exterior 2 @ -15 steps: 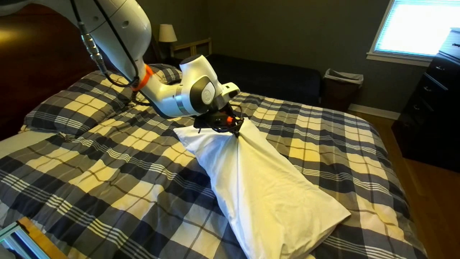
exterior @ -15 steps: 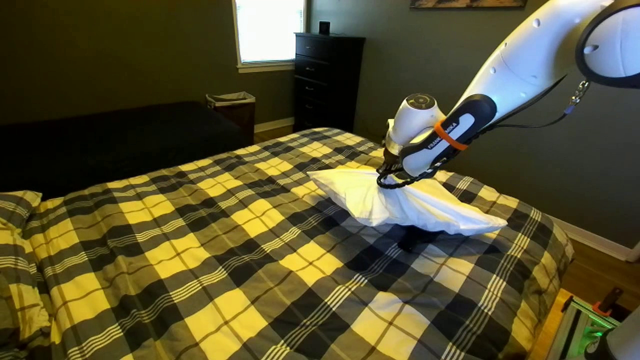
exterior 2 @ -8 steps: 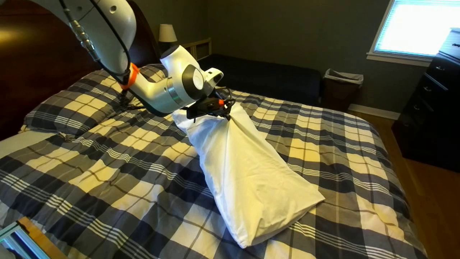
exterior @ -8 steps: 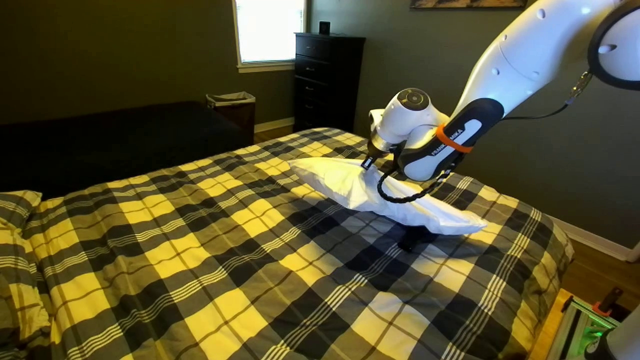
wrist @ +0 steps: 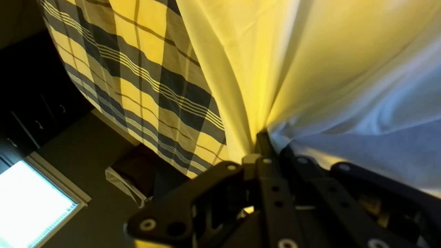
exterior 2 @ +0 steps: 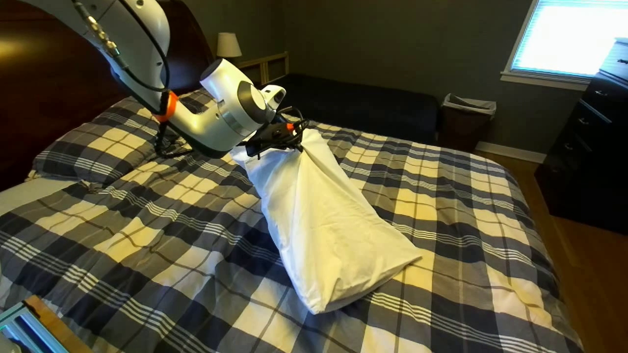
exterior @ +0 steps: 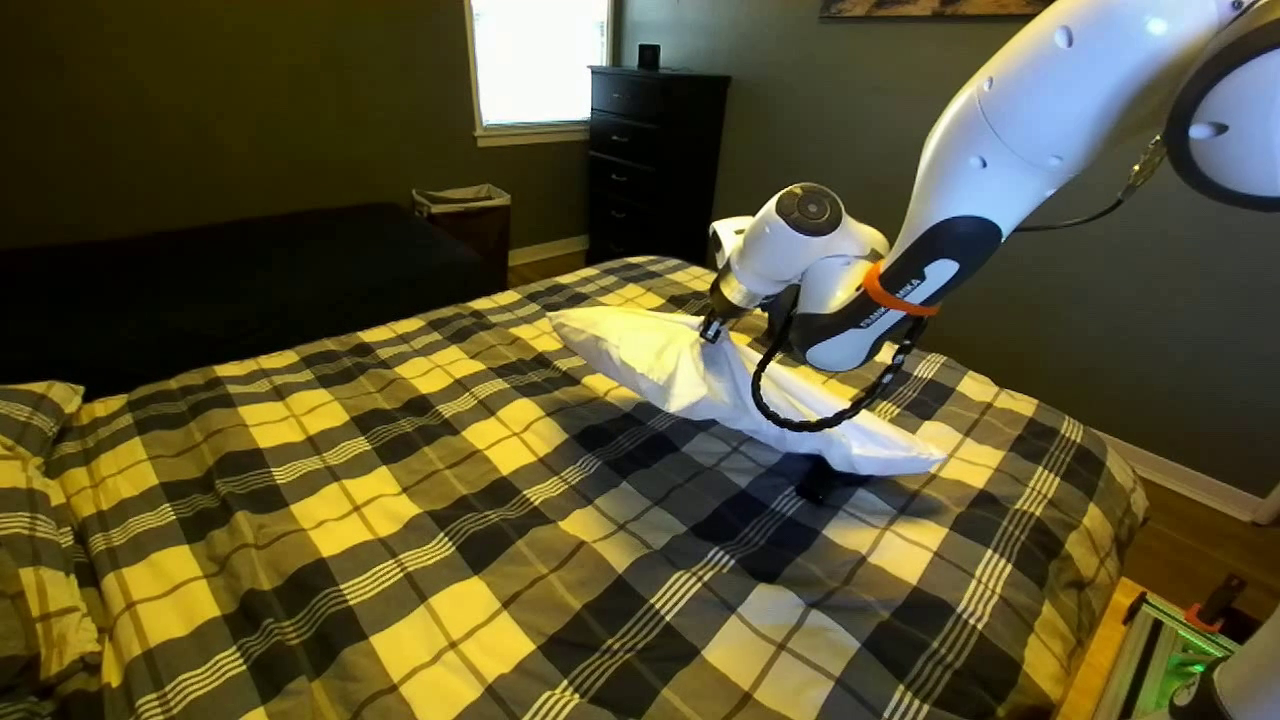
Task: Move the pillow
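White, wrinkled, fabric-cased rectangular pillow (exterior 2: 324, 225) pinched at a fold between narrow-set jaws, spreading out beneath them; yellow-and-black plaid bedspread (exterior: 480, 500) below both.

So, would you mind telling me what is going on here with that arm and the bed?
A robot arm is handling the white pillow over the plaid-covered bed. Its claw is shut on a gathered pinch of the fabric, and the pillow slopes down from there, not yet let go. Whether the low end touches the bed is hard to tell. A plaid-covered pillow lies near the headboard, apart from the white one.
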You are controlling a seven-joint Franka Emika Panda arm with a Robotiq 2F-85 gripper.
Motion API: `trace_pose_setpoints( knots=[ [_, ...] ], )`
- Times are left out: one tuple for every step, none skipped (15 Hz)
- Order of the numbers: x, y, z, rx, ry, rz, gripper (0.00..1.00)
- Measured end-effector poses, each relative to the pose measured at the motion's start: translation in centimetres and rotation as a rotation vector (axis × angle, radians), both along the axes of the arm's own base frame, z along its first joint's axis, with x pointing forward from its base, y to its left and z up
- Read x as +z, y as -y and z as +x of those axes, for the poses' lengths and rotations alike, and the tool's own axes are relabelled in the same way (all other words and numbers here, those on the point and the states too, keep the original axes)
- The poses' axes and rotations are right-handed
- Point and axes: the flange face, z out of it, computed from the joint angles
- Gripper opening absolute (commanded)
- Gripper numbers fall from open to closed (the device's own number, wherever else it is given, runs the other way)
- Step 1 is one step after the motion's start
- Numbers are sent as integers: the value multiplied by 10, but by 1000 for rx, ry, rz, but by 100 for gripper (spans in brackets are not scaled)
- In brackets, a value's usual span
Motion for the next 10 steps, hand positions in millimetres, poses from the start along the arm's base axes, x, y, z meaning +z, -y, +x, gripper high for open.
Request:
trace_pose_setpoints(
  knots=[
    [-1, -5, 0, 11, 15, 18, 1],
    [0, -10, 0, 23, 35, 38, 1],
    [1, -15, 0, 37, 53, 58, 1],
    [2, -20, -1, 52, 67, 76, 1],
    [3, -26, -2, 70, 78, 91, 1],
    [3, -32, -3, 88, 86, 105, 1],
    [2, -39, -5, 107, 91, 119, 1],
    [0, -47, -8, 126, 92, 132, 1],
    [-3, -54, -10, 141, 90, 143, 1],
    [-6, -61, -13, 153, 83, 151, 1]
  ],
)
